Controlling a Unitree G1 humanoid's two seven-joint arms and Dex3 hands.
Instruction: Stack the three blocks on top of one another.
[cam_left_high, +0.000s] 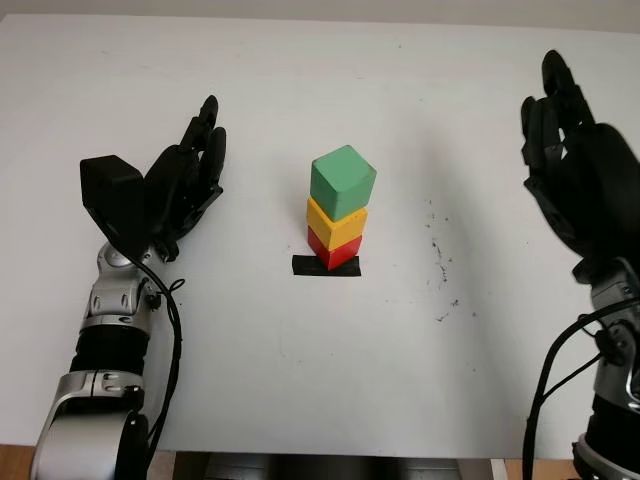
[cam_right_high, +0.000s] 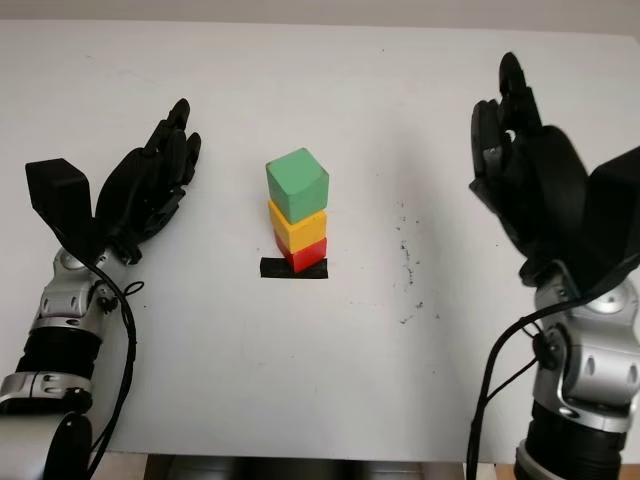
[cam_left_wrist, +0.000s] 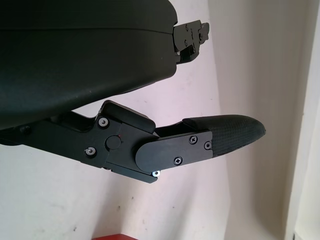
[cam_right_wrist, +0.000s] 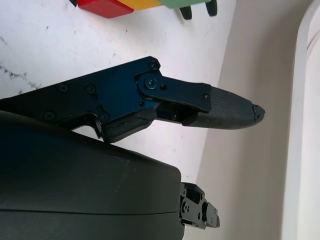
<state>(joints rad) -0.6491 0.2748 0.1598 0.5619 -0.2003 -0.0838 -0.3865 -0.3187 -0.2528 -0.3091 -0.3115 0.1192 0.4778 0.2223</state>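
Three blocks stand in one stack at the middle of the white table (cam_left_high: 300, 380): a red block (cam_left_high: 334, 249) at the bottom on a black tape mark (cam_left_high: 326, 266), a yellow block (cam_left_high: 337, 224) on it, and a green block (cam_left_high: 343, 181) on top, turned a little. My left hand (cam_left_high: 190, 165) is open, raised left of the stack and well apart from it. My right hand (cam_left_high: 560, 140) is open, raised at the far right. The red block (cam_right_wrist: 102, 7), yellow and green blocks show at an edge of the right wrist view.
Small dark scuff marks (cam_left_high: 440, 262) dot the table to the right of the stack. The table's front edge (cam_left_high: 350, 452) runs along the bottom, with both forearms crossing it.
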